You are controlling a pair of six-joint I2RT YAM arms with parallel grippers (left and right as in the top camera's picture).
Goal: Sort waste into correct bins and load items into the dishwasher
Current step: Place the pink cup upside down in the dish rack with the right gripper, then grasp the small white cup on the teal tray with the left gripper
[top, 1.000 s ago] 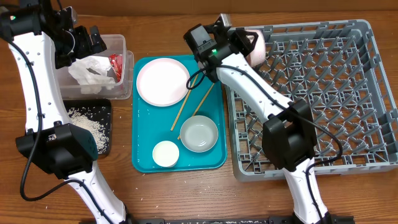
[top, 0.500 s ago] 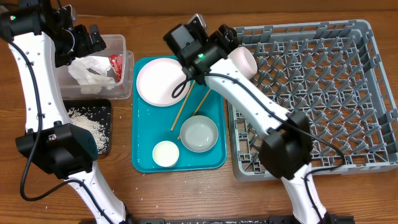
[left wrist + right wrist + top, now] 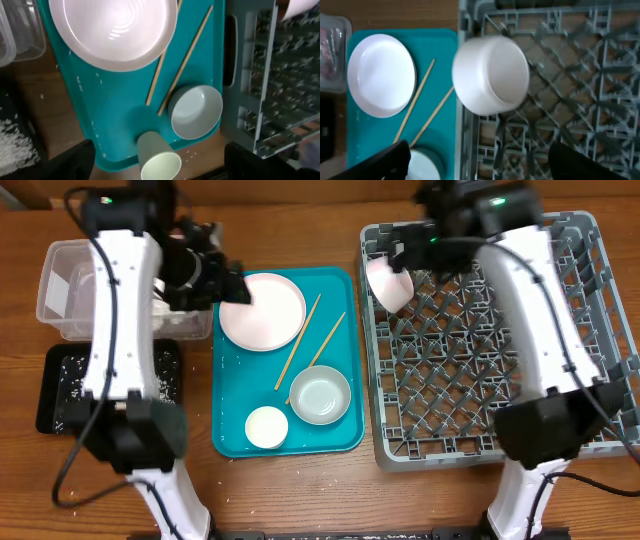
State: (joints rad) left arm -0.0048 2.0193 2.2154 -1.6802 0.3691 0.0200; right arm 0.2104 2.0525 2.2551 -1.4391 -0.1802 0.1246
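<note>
Letting go just happened: right hand (image 3: 477,157) is spread, pink bowl (image 3: 490,75) is racked (image 3: 560,125), and the spread left hand (image 3: 228,280) is eyeing the plate (image 3: 262,312).

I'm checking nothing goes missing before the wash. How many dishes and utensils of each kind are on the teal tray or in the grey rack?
Plates: 1, the pale pink round plate
Bowls: 2, a pink bowl in the grey plastic dish rack, a grey-green bowl on the teal serving tray
Cups: 1, the small white cup
Chopsticks: 2, thin wooden chopsticks
Total: 6
</note>
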